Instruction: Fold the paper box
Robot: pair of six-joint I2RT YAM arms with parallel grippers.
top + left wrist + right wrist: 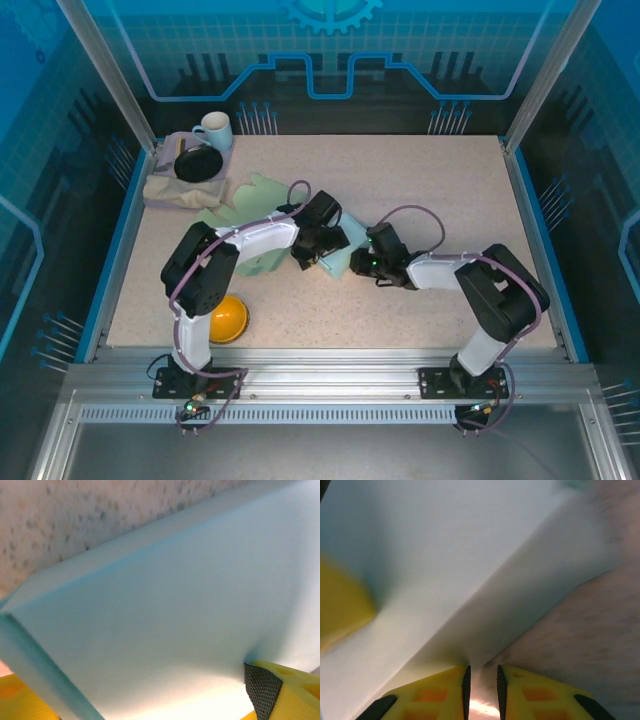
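Top external view: the paper box (338, 258), pale blue-green, lies at the centre of the frame on the speckled worktop (430, 190). The left claw (312, 248) meets it from the left of the frame and the right claw (362, 262) from the right. A flat green sheet (255, 200) lies just up and left of the box, partly under the left arm.

Left wrist view: a broad panel of the box spans the frame. The left claw's jaws stand wide apart with the box between them, and one black pad (261, 689), lower right, touches the panel. Whether the jaws squeeze the box cannot be told.

Right wrist view: the two yellow fingers (445, 690) at the bottom edge are nearly together, with a narrow slit between them. A fold line of the box runs down to their tips. Whether paper is nipped in the slit cannot be told.

Judged step: setting a fold while the box is braced.

1. Use the left claw as a brace only. Press lightly, since a paper wall is likely to buckle under a hard clamp.
2. Confirm that the right claw has the flap before moving. A miss would push the box aside.
3. Turn the flap about its crease rather than pulling it outward.
4. Hold the box base flat on the worktop, clear of the green sheet.
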